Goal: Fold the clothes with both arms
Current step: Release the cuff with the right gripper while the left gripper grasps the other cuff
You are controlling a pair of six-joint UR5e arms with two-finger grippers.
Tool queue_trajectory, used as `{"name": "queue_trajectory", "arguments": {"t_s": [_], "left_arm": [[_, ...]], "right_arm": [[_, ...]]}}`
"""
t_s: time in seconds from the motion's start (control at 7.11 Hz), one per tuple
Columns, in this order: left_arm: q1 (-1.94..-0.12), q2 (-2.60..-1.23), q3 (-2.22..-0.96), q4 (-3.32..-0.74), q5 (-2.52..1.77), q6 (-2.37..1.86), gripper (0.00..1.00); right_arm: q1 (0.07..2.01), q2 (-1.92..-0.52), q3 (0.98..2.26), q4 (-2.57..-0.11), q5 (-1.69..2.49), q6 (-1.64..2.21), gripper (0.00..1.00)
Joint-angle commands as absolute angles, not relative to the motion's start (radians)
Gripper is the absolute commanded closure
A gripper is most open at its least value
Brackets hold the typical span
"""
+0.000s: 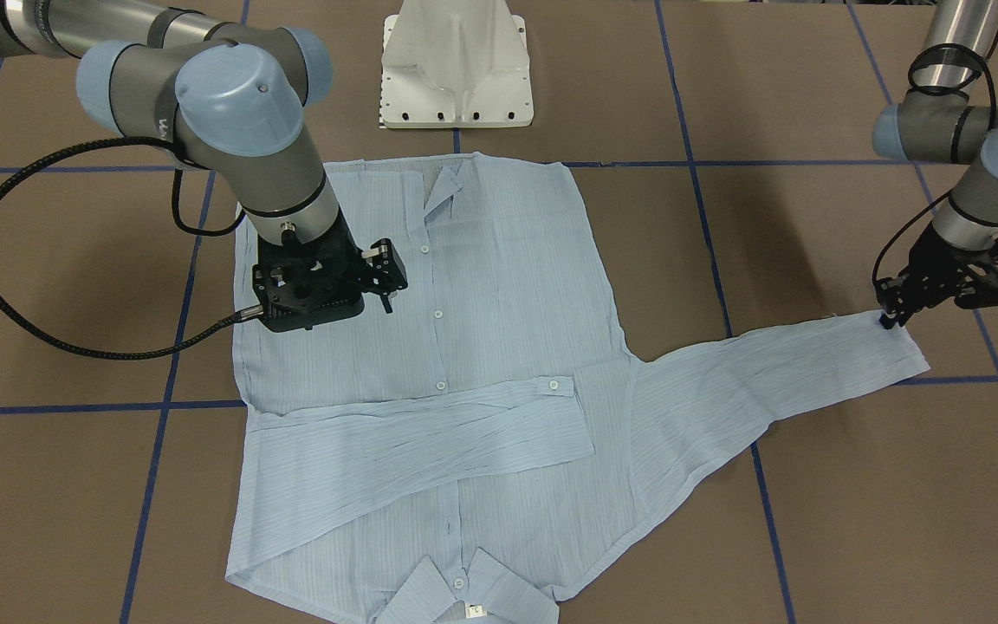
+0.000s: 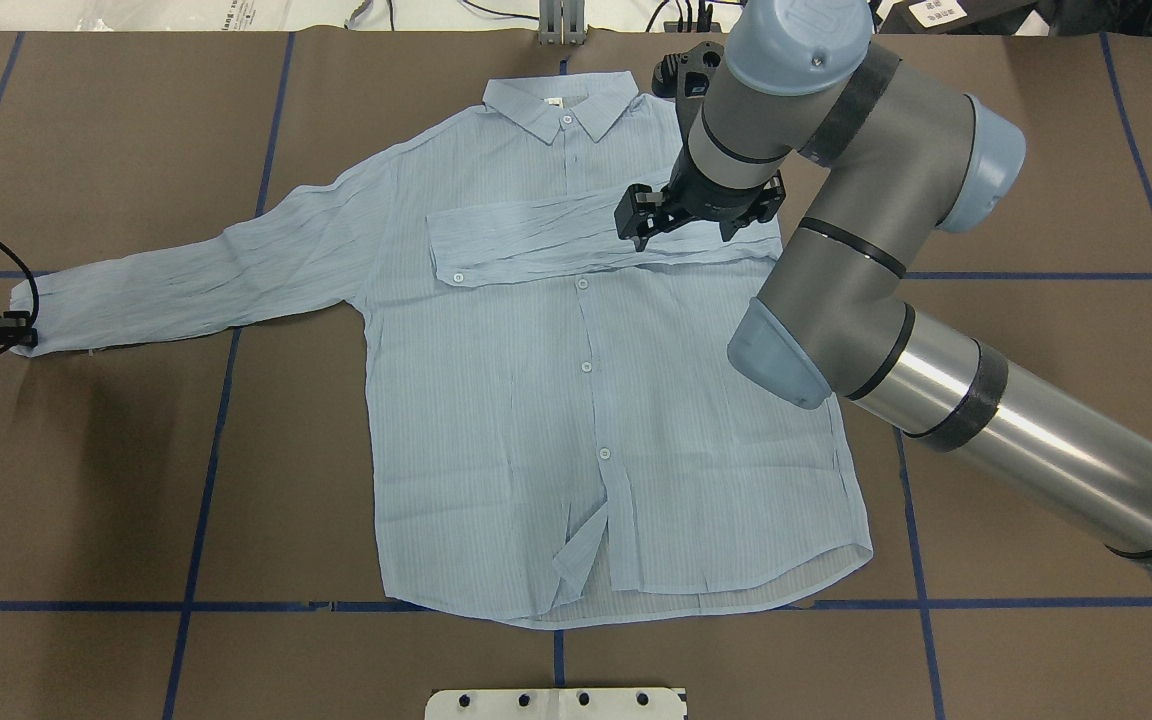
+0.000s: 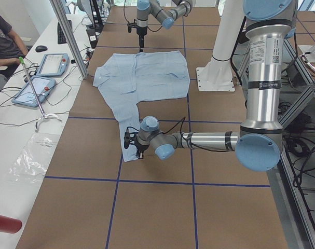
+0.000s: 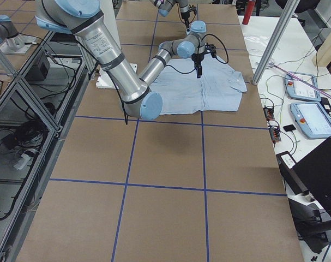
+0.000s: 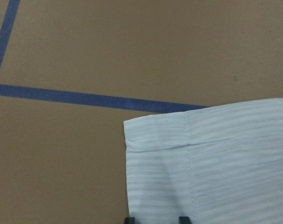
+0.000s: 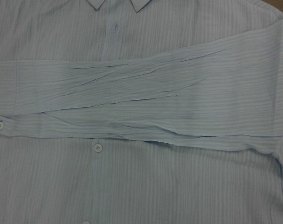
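Note:
The pale-blue striped shirt [image 1: 482,286] [image 2: 536,400] lies flat, buttons up, with its collar [image 2: 561,105] on the side away from the robot. One sleeve [image 6: 141,107] is folded across the chest. Above it hangs my right gripper [image 1: 313,308] [image 2: 701,215]. It is open and holds nothing, and none of its fingers show in its wrist view. The other sleeve [image 2: 196,280] stretches out sideways. My left gripper [image 1: 887,321] [image 2: 24,335] is down at that sleeve's cuff [image 5: 178,140]. It is open, with its fingertips [image 5: 183,219] a little apart and cuff fabric between them.
The white pedestal base [image 1: 456,69] stands just behind the shirt's hem. Blue tape lines [image 5: 85,98] cross the brown table cover. In the exterior left view a side bench [image 3: 22,129] holds tablets and cables, and a seated person [image 3: 4,41] is at its far end.

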State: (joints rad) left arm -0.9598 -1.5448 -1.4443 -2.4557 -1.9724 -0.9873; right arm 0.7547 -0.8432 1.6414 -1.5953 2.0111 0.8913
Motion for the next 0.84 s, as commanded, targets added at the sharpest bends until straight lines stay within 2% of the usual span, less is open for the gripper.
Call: {"name": "queue_trajectory", "arguments": {"t_s": [0.0, 0.14, 0.42, 0.56, 0.7], "left_arm": [[-0.957, -1.545, -1.460, -2.454, -1.973, -0.982, 1.00], [-0.957, -1.545, -1.518, -2.410, -1.976, -0.977, 1.00], [-0.954, -1.558, -1.777, -2.103, -1.974, -0.979, 1.00], [-0.948, -1.609, -1.858, -1.966, -1.977, -0.991, 1.00], [-0.948, -1.747, -1.865, -1.806, -1.976, -0.996, 1.00]], "right_arm": [[0.755, -0.847, 1.641, -1.595, 2.011, 0.893, 0.00], [0.756, -0.848, 1.641, -1.595, 2.013, 0.891, 0.00], [0.761, -0.894, 1.673, -1.597, 2.017, 0.891, 0.00], [0.771, -0.941, 1.708, -1.603, 2.029, 0.890, 0.00], [0.790, -0.990, 1.733, -1.605, 2.039, 0.838, 0.00]]}}
